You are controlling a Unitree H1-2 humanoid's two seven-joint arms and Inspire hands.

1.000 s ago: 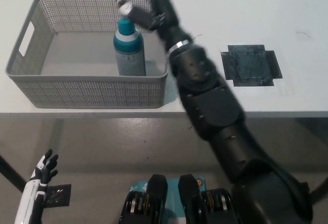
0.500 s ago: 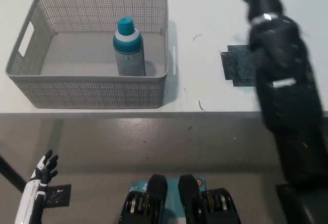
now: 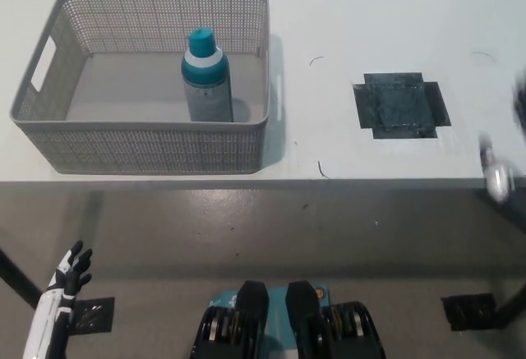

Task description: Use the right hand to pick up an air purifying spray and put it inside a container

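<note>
The spray can (image 3: 205,75) stands upright inside the grey basket (image 3: 148,149) on the desk (image 3: 370,14), toward its 3 o'clock side, so the drop looks done. The right robot hand is just a blur at the 3 o'clock edge; can't tell its fingers. The left robot hand (image 3: 66,281) hangs at 7 o'clock, fingers spread. Best move now: bring the right hand down to rest, already clear of the basket.

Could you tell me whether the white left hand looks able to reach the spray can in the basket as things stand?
Probably not. The left hand hangs low at the lower left, below the table edge, while the spray can stands upright inside the mesh basket, behind its near wall.
</note>
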